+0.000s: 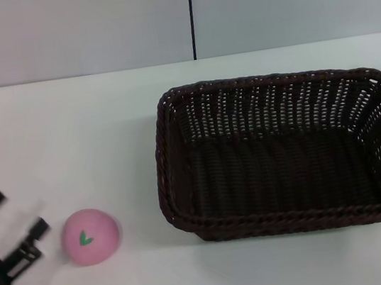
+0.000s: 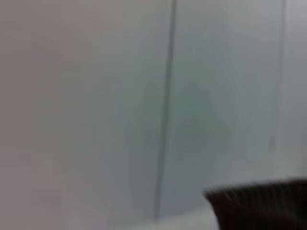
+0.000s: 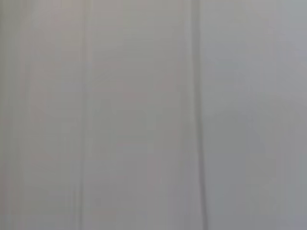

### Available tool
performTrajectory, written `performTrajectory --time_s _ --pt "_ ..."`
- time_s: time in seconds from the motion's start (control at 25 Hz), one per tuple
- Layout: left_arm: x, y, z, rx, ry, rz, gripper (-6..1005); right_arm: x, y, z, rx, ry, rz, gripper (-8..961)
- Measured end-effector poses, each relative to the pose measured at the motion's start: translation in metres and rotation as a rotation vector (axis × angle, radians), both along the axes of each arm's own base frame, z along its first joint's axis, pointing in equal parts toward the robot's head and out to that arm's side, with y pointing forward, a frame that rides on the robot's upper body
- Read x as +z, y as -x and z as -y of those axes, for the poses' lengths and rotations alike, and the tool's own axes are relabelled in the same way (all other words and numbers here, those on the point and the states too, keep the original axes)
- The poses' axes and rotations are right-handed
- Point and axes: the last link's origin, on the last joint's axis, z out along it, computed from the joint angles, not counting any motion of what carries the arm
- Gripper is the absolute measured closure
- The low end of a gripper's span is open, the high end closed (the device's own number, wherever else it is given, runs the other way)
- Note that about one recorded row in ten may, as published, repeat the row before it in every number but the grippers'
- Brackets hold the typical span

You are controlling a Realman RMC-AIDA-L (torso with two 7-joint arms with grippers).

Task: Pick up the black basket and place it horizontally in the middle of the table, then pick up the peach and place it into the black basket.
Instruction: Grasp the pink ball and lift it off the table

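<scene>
At the far left of the head view, the left gripper (image 1: pixel 16 214) sits low over the table (image 1: pixel 88 129), just beside the peach. Its two dark fingers (image 1: pixel 33 232) stand apart with white table showing between them, so the claw is spread wide and holds nothing. The opening points up and right, past the peach, and does not yet enclose it.

The peach (image 1: pixel 90 235) rests on the table near the front edge, well to the left of the basket, with its green leaf mark facing up. It is not touching the fingers or the basket.

The black basket (image 1: pixel 286 148) stands upright on the table, its long side running left to right and its open top facing up. It lies to the right of the table's middle as the head view shows it; its right end reaches the picture's edge. Its interior is empty. The left wrist view shows only a dark corner of the basket (image 2: pixel 259 203) against a pale wall.

The right gripper is not in view; the right wrist view shows only a blank wall, but that arm is moving.

Judged status: the basket placement step appears complete, given its horizontal attitude and free standing. The peach step has not progressed beyond approach. Remaining work: close on the peach, lift it, carry it rightward over the braided rim, and release it inside.
</scene>
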Motion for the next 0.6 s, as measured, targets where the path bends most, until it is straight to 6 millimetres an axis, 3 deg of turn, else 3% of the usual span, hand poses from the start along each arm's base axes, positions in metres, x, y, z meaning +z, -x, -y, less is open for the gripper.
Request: performTrajectory --time_s 0.2,0.6 --pt "-0.023 -0.004 -0.009 -0.028 0.176 -0.056 313 0.002 -0.024 0.015 -0.044 -0.012 -0.106 503" --pt "-0.053 -0.012 -0.029 -0.027 0.230 -0.137 322 -0.004 -0.037 0.027 -0.072 0.003 -0.165 503"
